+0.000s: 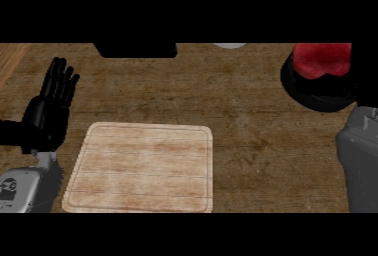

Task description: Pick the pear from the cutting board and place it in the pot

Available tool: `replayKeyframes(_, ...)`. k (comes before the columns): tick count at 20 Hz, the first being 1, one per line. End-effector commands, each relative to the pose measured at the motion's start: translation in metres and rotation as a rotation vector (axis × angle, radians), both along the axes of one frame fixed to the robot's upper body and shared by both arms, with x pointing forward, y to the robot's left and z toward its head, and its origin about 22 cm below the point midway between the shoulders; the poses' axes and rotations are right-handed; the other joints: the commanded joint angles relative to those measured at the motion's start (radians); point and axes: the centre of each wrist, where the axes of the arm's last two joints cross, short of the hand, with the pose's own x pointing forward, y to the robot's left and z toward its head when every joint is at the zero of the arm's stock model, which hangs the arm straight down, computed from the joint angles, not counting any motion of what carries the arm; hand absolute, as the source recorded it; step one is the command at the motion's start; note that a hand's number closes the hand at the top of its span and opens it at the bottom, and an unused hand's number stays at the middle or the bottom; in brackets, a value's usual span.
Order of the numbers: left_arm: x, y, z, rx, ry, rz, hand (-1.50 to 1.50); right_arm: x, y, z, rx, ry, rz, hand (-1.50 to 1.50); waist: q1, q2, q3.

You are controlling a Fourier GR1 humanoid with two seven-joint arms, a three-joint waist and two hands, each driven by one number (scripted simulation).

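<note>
The pale wooden cutting board lies left of centre with nothing on it. The red pear shows at the upper right. At the upper right stands the black pot. My right forearm rises along the right edge, and my right hand is over the pot's near side. Black against black, its shape cannot be made out, but the pear it holds is in plain view. My left hand rests open, fingers up, just left of the board.
A dark object sits at the counter's far edge, with a small white thing to its right. A lighter wooden strip shows at the far left. Brown countertop lies between board and pot.
</note>
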Motion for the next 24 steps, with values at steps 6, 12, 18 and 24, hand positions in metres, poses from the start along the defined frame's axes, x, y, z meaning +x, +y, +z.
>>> replayKeyframes(6,-0.002,0.013,0.007,0.001,0.002,-0.008,0.0,0.027,-0.124,-0.015,0.047,0.004,-0.085,1.5,0.008,0.004,0.0)
replayKeyframes(12,0.0,-0.013,0.009,-0.002,-0.018,-0.007,0.0,0.048,-0.185,-0.044,0.055,0.024,-0.041,1.5,0.015,0.006,0.001)
replayKeyframes(18,0.007,-0.014,0.005,-0.002,-0.021,-0.026,0.0,0.081,-0.2,-0.083,0.023,0.05,-0.051,1.5,0.024,0.01,0.001)
replayKeyframes(24,-0.002,-0.008,0.0,-0.007,0.003,-0.035,0.0,0.089,-0.215,-0.105,-0.015,0.203,-0.089,1.5,0.031,0.009,0.001)
